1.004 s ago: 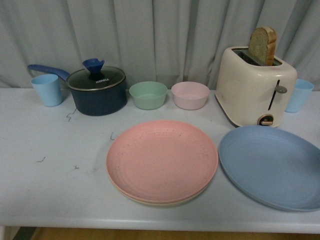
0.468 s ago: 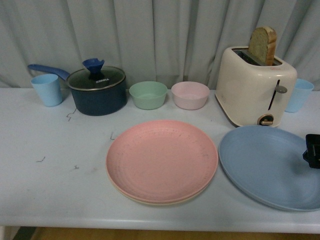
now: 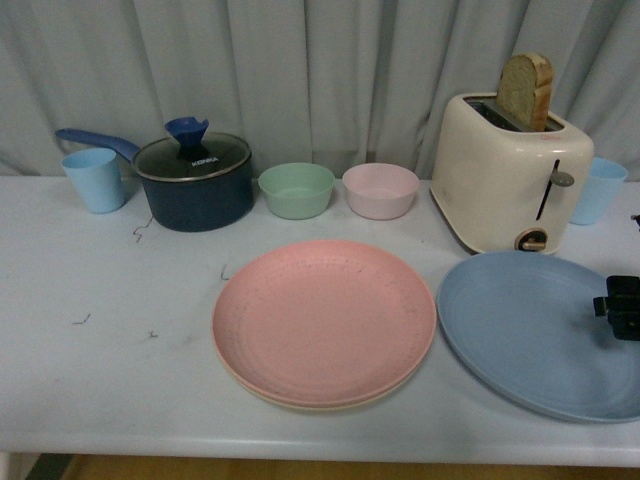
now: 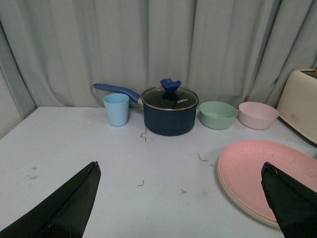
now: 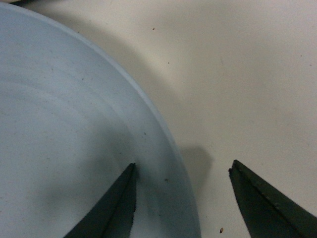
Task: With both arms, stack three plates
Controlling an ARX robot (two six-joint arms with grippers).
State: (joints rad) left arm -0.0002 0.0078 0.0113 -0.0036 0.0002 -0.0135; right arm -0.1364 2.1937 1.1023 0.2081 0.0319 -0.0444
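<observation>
Right gripper point(image 5: 182, 168) spread wide, straddling the rim of the blue plate point(image 5: 64, 109) at the right of the table point(image 3: 100, 380). Best to sink lower, slip one jaw under, pinch firmly, then carry it onto the neighbouring pink plate point(image 3: 322, 318).

A pale grey curtain point(image 3: 320, 80) hangs in soft vertical pleats across the whole back, closing off the space behind the desk point(image 3: 110, 380). The desk top is a matte off-white surface, with a few small dark scuff marks point(image 3: 82, 320) on its left part. Below its front edge shows a narrow strip of brownish floor point(image 3: 300, 470). The light is even and diffuse, and shadows are faint.
</observation>
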